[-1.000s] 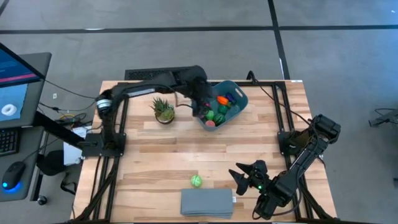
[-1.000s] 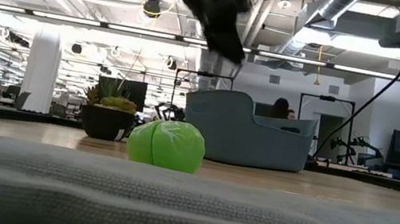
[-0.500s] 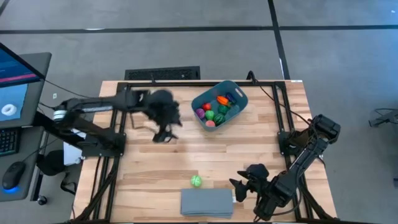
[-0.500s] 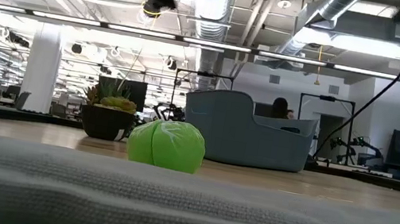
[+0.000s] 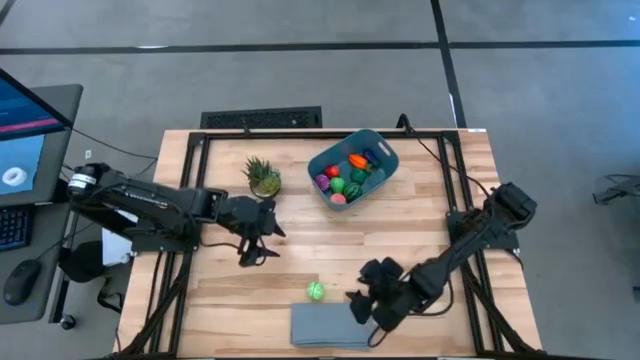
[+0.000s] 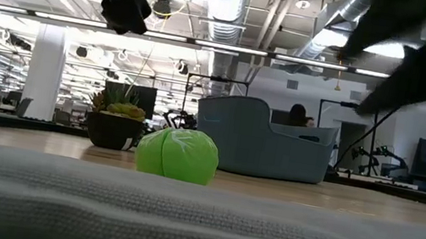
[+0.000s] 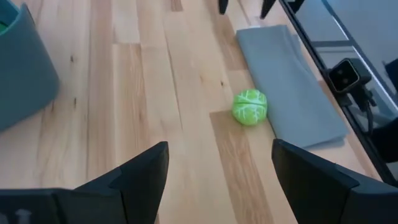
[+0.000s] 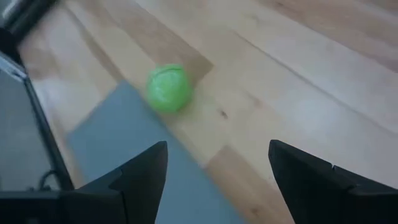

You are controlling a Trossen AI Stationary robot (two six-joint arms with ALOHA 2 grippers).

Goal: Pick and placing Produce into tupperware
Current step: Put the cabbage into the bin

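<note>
Spanning the scene is a pale wooden plank tabletop framed by black rails. On its far side, right of centre, sits the teal-blue rectangular plastic tupperware, holding several small toy produce pieces in red, green, purple and orange. Along the near edge lies a flat grey-blue rectangular slab. A spiky green potted plant stands left of the tupperware, apart from it.

The left arm reaches in from the left side; the left claw hangs above the bare boards between the potted plant and the near edge, its fingers apart and nothing between them, as the left wrist view confirms. The right arm stretches in from the right rail; the right claw is low near the slab's right end, fingers spread wide and empty.

One small round light-green toy vegetable remains outside the tupperware, resting on the boards just beside the slab's far edge, whether touching it cannot be told. It lies just left of the right claw, with bare board between them.
</note>
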